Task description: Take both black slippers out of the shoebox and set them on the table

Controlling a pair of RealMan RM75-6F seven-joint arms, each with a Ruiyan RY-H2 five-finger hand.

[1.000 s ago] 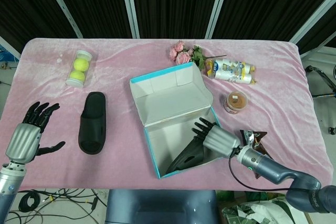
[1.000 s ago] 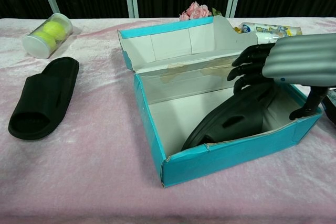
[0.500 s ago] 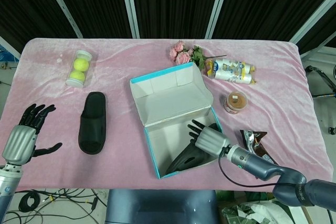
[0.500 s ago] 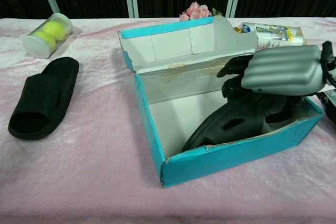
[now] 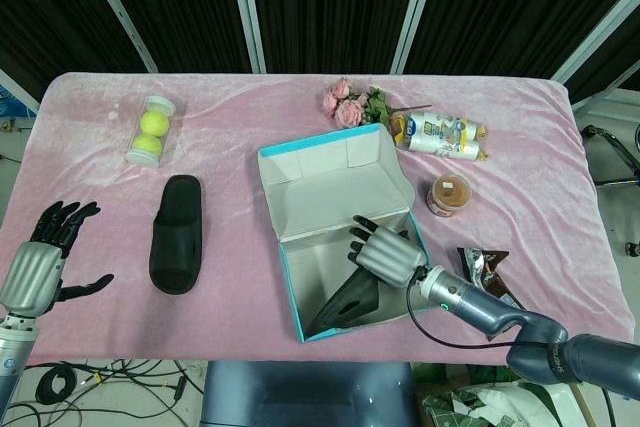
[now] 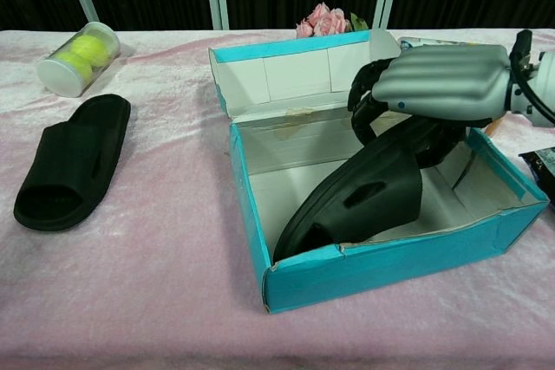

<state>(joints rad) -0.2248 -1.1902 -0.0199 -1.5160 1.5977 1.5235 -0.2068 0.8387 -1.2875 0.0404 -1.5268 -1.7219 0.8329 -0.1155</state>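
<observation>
One black slipper (image 5: 177,234) (image 6: 69,162) lies flat on the pink cloth, left of the teal shoebox (image 5: 338,185) (image 6: 390,262). The other slipper (image 5: 345,302) (image 6: 364,192) is inside the box, tilted, its heel end raised and its toe down at the front left corner. My right hand (image 5: 385,252) (image 6: 434,84) reaches into the box from the right and grips that slipper's raised heel end, fingers curled round it. My left hand (image 5: 40,259) hovers by the table's near left edge, fingers spread and holding nothing; it shows only in the head view.
A clear tube of tennis balls (image 5: 150,130) (image 6: 78,58) lies at the far left. Pink flowers (image 5: 350,104), a snack packet (image 5: 440,134) and a round jar (image 5: 450,194) sit behind and right of the box. A dark wrapper (image 5: 483,272) lies near my right forearm.
My right hand has closed round the slipper's heel and lifted it, tilting the slipper up in the box. The box has shifted slightly right. My left hand drifted a little down and left.
</observation>
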